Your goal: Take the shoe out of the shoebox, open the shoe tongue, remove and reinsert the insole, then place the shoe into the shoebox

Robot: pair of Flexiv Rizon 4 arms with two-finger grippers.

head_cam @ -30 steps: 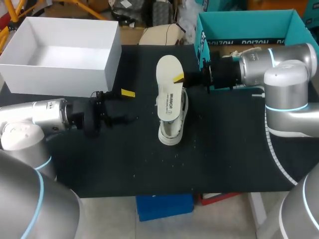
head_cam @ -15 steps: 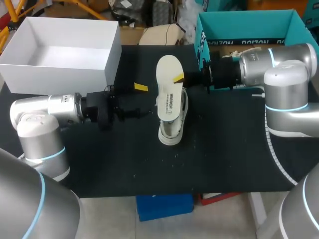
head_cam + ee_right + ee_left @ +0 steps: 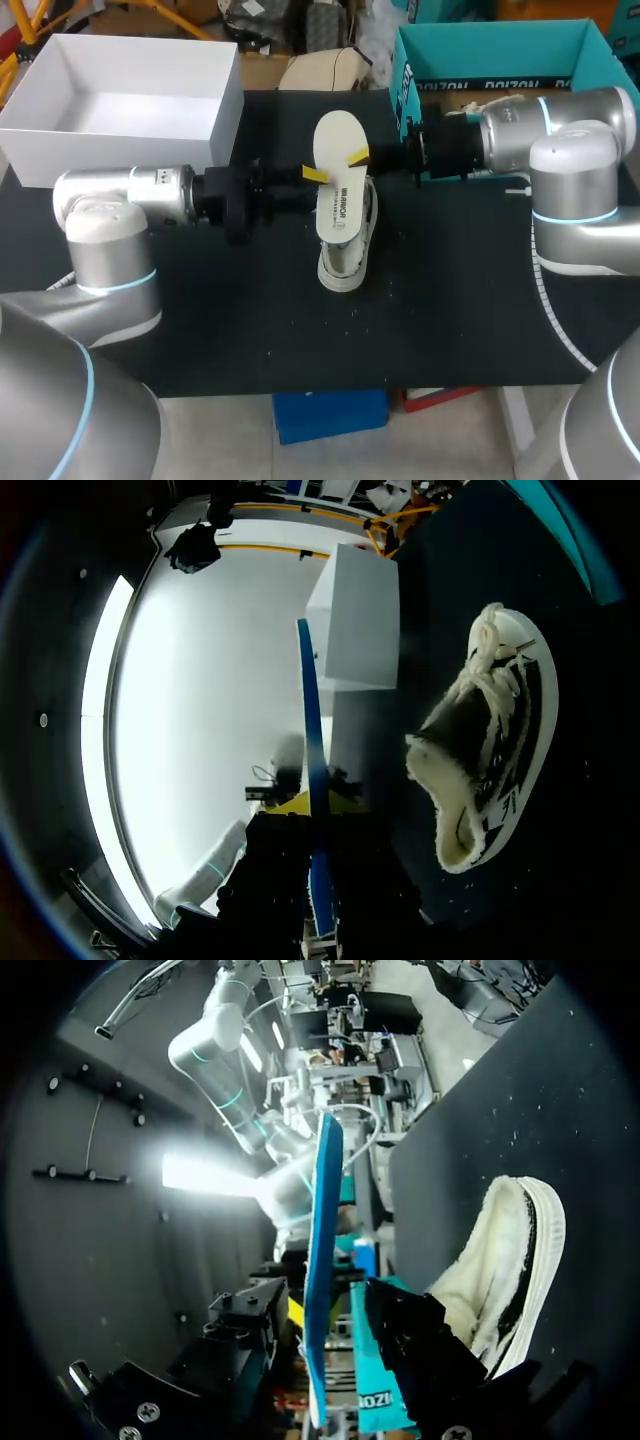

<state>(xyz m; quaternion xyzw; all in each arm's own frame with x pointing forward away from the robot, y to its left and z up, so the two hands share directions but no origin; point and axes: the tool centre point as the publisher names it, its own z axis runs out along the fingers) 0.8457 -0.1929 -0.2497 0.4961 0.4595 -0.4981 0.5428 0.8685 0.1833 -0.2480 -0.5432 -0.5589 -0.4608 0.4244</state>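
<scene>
Left gripper (image 3: 312, 180) advanced rightward to the white, blue-backed foam insole (image 3: 336, 140); jaws apart, straddling its edge. Right gripper (image 3: 360, 157) clamped that insole above the cream fleece-lined shoe (image 3: 345, 255) lying on the black table (image 3: 450, 300). Risk: off-centre closure could twist or drop it.

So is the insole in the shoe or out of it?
Out. The insole is pinched in the right gripper, clear of the shoe.
</scene>
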